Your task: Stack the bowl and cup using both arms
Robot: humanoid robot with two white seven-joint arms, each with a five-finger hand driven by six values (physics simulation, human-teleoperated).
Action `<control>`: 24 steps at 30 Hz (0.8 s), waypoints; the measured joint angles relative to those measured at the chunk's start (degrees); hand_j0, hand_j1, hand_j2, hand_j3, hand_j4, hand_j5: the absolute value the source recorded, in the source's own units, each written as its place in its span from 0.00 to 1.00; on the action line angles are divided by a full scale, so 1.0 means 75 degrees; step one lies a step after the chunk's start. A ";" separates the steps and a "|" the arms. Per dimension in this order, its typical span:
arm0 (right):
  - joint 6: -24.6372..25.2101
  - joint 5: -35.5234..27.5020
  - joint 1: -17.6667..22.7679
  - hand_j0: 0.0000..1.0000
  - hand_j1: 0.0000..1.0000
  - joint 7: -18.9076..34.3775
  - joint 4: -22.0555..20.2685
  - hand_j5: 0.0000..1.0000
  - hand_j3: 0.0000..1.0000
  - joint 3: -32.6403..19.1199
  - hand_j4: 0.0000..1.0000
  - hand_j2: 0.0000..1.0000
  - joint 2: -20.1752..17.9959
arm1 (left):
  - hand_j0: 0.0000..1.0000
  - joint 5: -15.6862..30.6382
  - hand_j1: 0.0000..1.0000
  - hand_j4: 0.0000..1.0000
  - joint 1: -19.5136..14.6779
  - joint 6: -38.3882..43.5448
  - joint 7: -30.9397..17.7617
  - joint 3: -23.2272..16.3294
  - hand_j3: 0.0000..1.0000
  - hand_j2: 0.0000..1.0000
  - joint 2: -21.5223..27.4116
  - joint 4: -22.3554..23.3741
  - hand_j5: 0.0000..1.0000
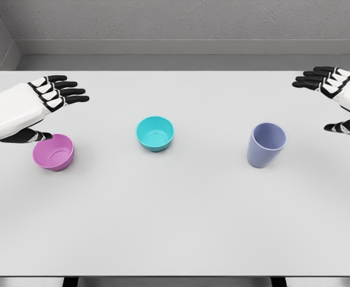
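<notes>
The left hand [34, 107] hovers spread over the pink bowl [54, 152] — thumb perhaps touching its rim; the right hand [337, 95], released, would close on empty air, right of the lavender cup [266, 144].

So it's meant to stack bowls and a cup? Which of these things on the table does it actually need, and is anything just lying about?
Part of the job:
- pink bowl, by the left hand
- teal bowl, in the middle
- lavender cup, upright, nearest the right hand

Just there:
- only the white table itself; nothing spare lies on it

Both hands are open, holding nothing.
</notes>
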 measured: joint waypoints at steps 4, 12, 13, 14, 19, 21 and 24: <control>0.0000 0.0008 -0.0129 1.00 1.00 0.0001 -0.0004 1.00 1.00 0.0030 1.00 1.00 -0.0009 | 1.00 -0.0011 1.00 1.00 0.0070 0.0000 -0.0006 -0.0034 1.00 1.00 0.0013 0.0021 1.00; 0.0007 0.0097 -0.0844 1.00 1.00 0.1060 0.0022 1.00 1.00 0.0039 1.00 1.00 0.0048 | 1.00 0.0310 1.00 1.00 -0.0679 0.0001 -0.0915 -0.0322 1.00 1.00 0.0873 0.0284 1.00; 0.0011 0.0116 -0.0891 1.00 1.00 0.1311 0.0027 1.00 1.00 0.0040 1.00 1.00 0.0063 | 1.00 0.0395 1.00 1.00 -0.0808 0.0001 -0.1363 -0.0396 1.00 1.00 0.0953 0.0300 1.00; 0.0015 0.0134 -0.0902 1.00 1.00 0.1494 0.0031 1.00 1.00 0.0040 1.00 1.00 0.0074 | 1.00 0.0462 1.00 1.00 -0.0890 -0.0002 -0.1784 -0.0464 1.00 1.00 0.1010 0.0309 1.00; 0.0008 0.0279 -0.1172 1.00 1.00 0.2686 0.0045 1.00 1.00 0.0038 1.00 1.00 0.0261 | 1.00 0.1305 1.00 1.00 -0.1102 -0.0010 -0.2664 -0.0653 1.00 1.00 0.1182 0.0277 1.00; 0.0011 0.0280 -0.1195 1.00 1.00 0.3067 0.0056 1.00 1.00 0.0039 1.00 1.00 0.0380 | 1.00 0.1553 1.00 1.00 -0.1102 -0.0011 -0.2764 -0.0711 1.00 1.00 0.1245 0.0266 1.00; 0.0039 0.0088 -0.1195 1.00 1.00 0.3327 0.0117 1.00 1.00 0.0045 1.00 1.00 0.0484 | 1.00 0.1853 1.00 1.00 -0.1137 -0.0010 -0.2830 -0.0949 1.00 1.00 0.1286 0.0266 1.00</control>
